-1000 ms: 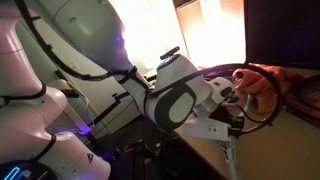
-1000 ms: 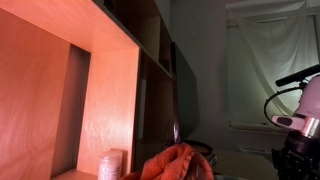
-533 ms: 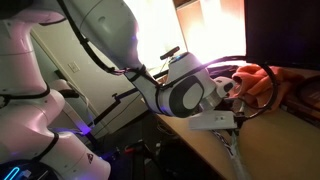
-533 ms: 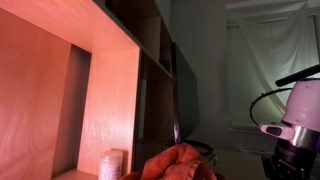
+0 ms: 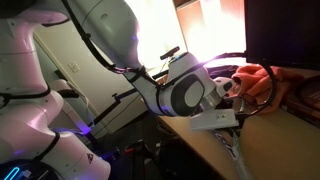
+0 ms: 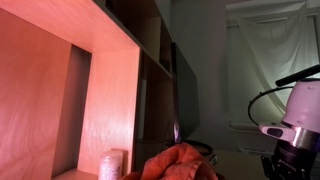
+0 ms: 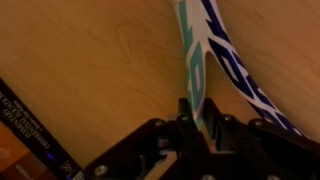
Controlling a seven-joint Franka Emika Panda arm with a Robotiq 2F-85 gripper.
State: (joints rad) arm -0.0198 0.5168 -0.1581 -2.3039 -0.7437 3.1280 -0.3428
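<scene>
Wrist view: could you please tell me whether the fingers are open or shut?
Slightly open around the teal strip: its lower end sits between both fingers.

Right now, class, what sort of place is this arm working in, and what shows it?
Probably a study or office corner: tall wooden shelves, a wooden desk with a book, and a curtain. The tool grips a strip over the desk.

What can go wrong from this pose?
1. The gripper holds the thin teal strip by a narrow pinch; it may slip out.
2. The book lies close beside the jaws; a sideways move might knock it.
3. The orange cloth sits near the wrist in an exterior view; it could snag.
</scene>
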